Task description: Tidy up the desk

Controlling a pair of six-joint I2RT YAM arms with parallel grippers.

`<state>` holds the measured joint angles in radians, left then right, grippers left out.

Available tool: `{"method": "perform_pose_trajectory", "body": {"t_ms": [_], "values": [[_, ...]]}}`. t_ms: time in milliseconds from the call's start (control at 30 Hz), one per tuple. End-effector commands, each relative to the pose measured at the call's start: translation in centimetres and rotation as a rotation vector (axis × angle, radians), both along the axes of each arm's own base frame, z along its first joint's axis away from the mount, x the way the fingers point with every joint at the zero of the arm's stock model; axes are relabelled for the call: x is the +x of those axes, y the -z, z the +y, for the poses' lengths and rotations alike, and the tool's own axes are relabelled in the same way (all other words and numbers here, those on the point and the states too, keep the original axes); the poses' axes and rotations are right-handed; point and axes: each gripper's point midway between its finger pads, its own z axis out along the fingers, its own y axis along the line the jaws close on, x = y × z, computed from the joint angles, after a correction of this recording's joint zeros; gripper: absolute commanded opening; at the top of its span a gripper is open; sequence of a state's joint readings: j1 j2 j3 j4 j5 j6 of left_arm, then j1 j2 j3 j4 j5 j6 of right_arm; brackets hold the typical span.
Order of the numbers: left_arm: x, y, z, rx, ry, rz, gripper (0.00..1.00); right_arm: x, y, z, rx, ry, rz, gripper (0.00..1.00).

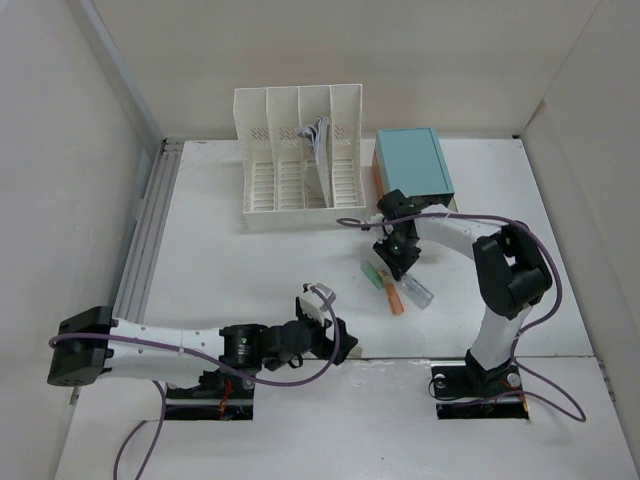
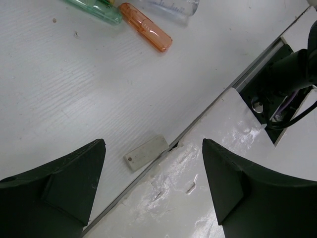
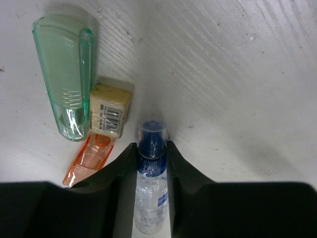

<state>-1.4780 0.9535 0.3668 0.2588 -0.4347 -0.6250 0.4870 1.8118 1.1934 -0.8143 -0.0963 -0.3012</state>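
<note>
Two right fingers (image 3: 122, 188) pinch a blue-capped tube (image 3: 151, 148) — left fingers (image 2: 69, 183) apart.

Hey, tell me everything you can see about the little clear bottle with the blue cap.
The bottle is small and looks like clear plastic, with a translucent blue cap over a darker blue collar and a small blue mark on its body. It lies on its side on the desk, cap pointing away from the right wrist camera. The right gripper is closed on it, its fingers pressing the collar from both sides. What it contains cannot be told.
</note>
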Motion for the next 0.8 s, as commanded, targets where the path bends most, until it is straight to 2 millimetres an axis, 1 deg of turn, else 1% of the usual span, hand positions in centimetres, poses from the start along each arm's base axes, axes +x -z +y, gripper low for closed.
{"method": "perform_pose_trajectory", "body": {"t_ms": [0,33,100,133,167,200,267,300,333,367,400,433,500,533,567,600,633,733,767], "values": [[0.2,-0.9,0.0,-0.036,-0.008,-0.02,0.76,0.1,0.3,0.0,-0.02,0.008,-0.002,0.26],[0.2,-0.9,0.0,-0.036,-0.008,-0.02,0.76,0.1,0.3,0.0,-0.02,0.008,-0.002,0.19],[0.2,-1.2,0.0,-0.045,-0.008,-0.021,0.76,0.1,0.3,0.0,-0.02,0.008,-0.002,0.14],[0.2,-0.8,0.2,-0.036,-0.008,-0.02,0.76,0.1,0.3,0.0,-0.02,0.008,-0.002,0.1],[0.2,-0.8,0.2,-0.036,-0.008,-0.02,0.76,0.4,-0.3,0.4,-0.002,0.007,-0.017,0.08],[0.2,-0.8,0.2,-0.036,-0.008,-0.02,0.76,0.3,-0.3,0.6,0.007,0.006,-0.012,0.08],[0.2,-0.8,0.2,-0.036,-0.008,-0.02,0.76,0.7,-1.3,1.0,0.034,-0.005,-0.038,0.02],[0.2,-0.8,0.2,-0.036,-0.008,-0.02,0.76,0.7,-1.7,1.3,0.054,-0.008,-0.043,0.02],[0.2,-1.2,0.0,-0.045,-0.008,-0.021,0.76,1.1,-2.3,1.7,0.069,-0.033,-0.054,0.02],[0.2,-1.2,0.0,-0.045,-0.008,-0.021,0.76,1.4,-3.3,2.1,0.098,-0.047,-0.078,0.01],[0.2,-1.2,0.0,-0.045,-0.008,-0.021,0.76,1.2,-4.0,2.7,0.13,-0.054,-0.072,0.01],[0.2,-1.2,0.0,-0.045,-0.008,-0.021,0.76,1.5,-4.7,3.0,0.152,-0.071,-0.088,0.01],[0.2,-0.9,0.0,-0.036,-0.008,-0.02,0.76,1.9,-6.8,4.1,0.214,-0.1,-0.125,0.01],[0.2,-1.3,-0.1,-0.045,-0.008,-0.021,0.76,1.9,-7.5,4.3,0.23,-0.118,-0.134,0.0],[0.2,-1.3,-0.1,-0.045,-0.008,-0.021,0.76,1.9,-8.1,4.5,0.247,-0.142,-0.14,0.0],[0.2,-1.3,-0.1,-0.045,-0.008,-0.021,0.78,2.3,-9.4,4.9,0.272,-0.147,-0.172,0.0],[0.2,-1.4,-0.3,-0.042,-0.008,-0.021,0.78,2.1,-9.8,5.1,0.285,-0.151,-0.176,0.0],[0.3,-1.3,-0.4,-0.026,-0.004,-0.027,0.78,2.6,-12.4,5.7,0.328,-0.176,-0.234,0.0],[0.1,-1.7,-0.6,-0.035,0.004,-0.024,0.78,2.7,-13.1,6.0,0.348,-0.191,-0.251,0.0]]}}
